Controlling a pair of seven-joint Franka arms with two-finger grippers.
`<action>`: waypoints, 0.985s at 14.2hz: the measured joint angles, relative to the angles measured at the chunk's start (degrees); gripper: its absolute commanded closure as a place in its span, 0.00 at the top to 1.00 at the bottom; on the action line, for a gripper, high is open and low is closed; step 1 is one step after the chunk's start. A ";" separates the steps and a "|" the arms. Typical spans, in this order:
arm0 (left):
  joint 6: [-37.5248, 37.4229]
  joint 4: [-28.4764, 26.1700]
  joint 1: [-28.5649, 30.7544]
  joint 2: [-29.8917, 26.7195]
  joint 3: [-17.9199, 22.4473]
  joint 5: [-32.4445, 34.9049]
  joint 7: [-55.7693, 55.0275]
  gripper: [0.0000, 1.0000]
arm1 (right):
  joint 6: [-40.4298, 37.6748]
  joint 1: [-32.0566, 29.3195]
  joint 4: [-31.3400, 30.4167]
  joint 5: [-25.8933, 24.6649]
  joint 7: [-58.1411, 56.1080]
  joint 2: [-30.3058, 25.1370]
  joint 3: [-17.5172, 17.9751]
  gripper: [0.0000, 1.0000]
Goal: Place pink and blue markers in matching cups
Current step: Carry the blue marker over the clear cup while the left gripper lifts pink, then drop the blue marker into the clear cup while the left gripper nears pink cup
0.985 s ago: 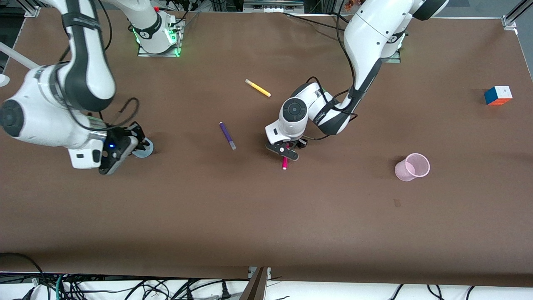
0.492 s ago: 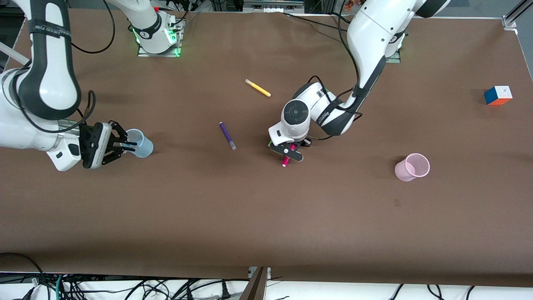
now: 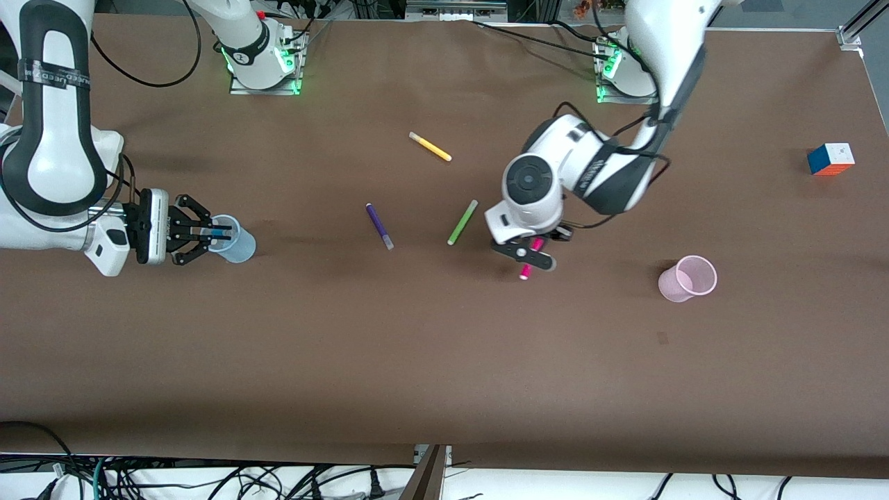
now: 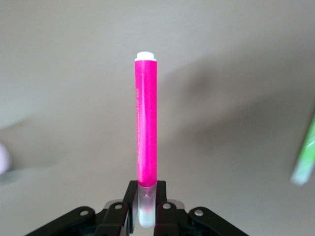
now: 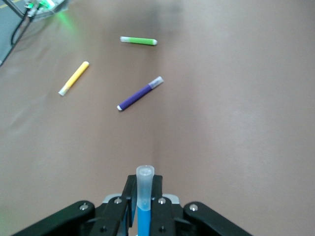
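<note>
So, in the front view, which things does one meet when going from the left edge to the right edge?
right gripper with the blue marker → blue cup → purple pen → yellow pen → green pen → left gripper holding the pink marker → pink cup → puzzle cube

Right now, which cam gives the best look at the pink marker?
Left wrist view: the pink marker stands upright mid-frame, its pale cap pinched in the left gripper. Front view shows it small, half hidden under that gripper, between green marker and pink cup. Right wrist view misses it.
</note>
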 measured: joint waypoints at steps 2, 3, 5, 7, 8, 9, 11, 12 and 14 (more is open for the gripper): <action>-4.20 1.37 4.28 -1.43 0.32 1.47 9.36 0.09 | -1.77 -0.86 -0.89 0.34 -2.14 -0.01 -0.03 0.00; -6.87 2.45 6.56 -1.73 0.37 2.78 13.75 0.09 | -2.38 -1.35 -1.19 0.43 -3.55 -0.02 -0.04 0.00; -13.41 4.53 10.04 -1.85 0.43 6.59 20.67 0.09 | -3.86 -2.46 -1.86 0.55 -6.24 -0.02 -0.07 0.00; -19.47 5.14 12.01 -1.85 0.50 11.72 24.67 0.12 | -4.95 -3.50 -2.55 0.63 -9.52 -0.02 -0.09 0.00; -21.51 5.11 12.56 -1.79 0.50 14.65 26.62 0.12 | -5.32 -3.91 -2.90 0.69 -10.84 -0.02 -0.10 0.00; -23.23 5.07 12.82 -1.64 0.49 18.62 28.72 0.12 | -5.60 -4.18 -3.28 0.75 -12.06 -0.02 -0.10 0.00; -25.39 4.82 12.88 -1.03 0.49 27.94 34.42 0.12 | -5.74 -4.39 -3.93 1.41 -14.05 0.00 -0.10 0.00; -25.73 4.73 12.88 -0.53 0.48 32.36 37.55 0.12 | -5.75 -4.45 -4.14 1.69 -14.48 0.03 -0.10 0.00; -25.82 4.63 12.88 0.86 0.46 39.43 41.75 0.11 | -5.74 -4.56 -4.23 2.20 -14.80 0.19 -0.10 0.60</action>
